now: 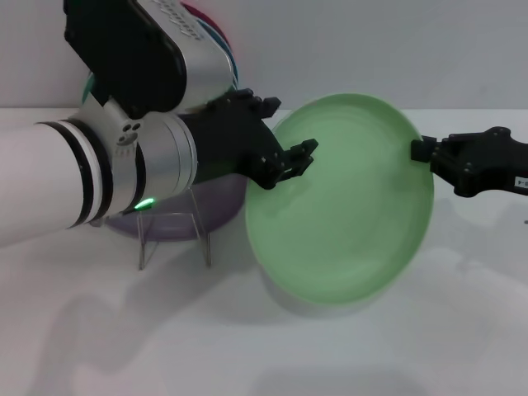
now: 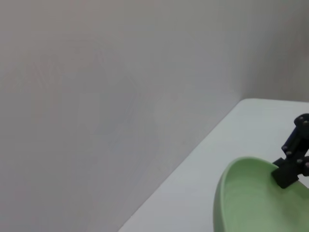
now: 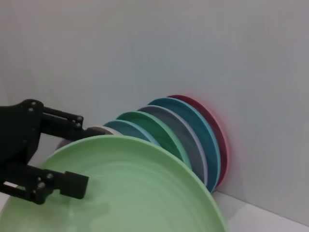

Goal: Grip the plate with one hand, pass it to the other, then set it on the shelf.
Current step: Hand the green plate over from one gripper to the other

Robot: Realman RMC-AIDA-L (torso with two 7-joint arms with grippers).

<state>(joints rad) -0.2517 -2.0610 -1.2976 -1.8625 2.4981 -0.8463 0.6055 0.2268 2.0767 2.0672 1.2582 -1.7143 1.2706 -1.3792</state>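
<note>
plate: you see it tilted above the worktop, between both tools | left tool: fingers still open at its left rim | right tool: pinching its right rim | shelf: beside, under left arm

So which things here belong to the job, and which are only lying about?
Job:
- mint-green plate
- left pincer at its rim
- right pincer at the opposite rim
- wire shelf

Lying about:
- lilac plate
- row of coloured plates against the wall
</note>
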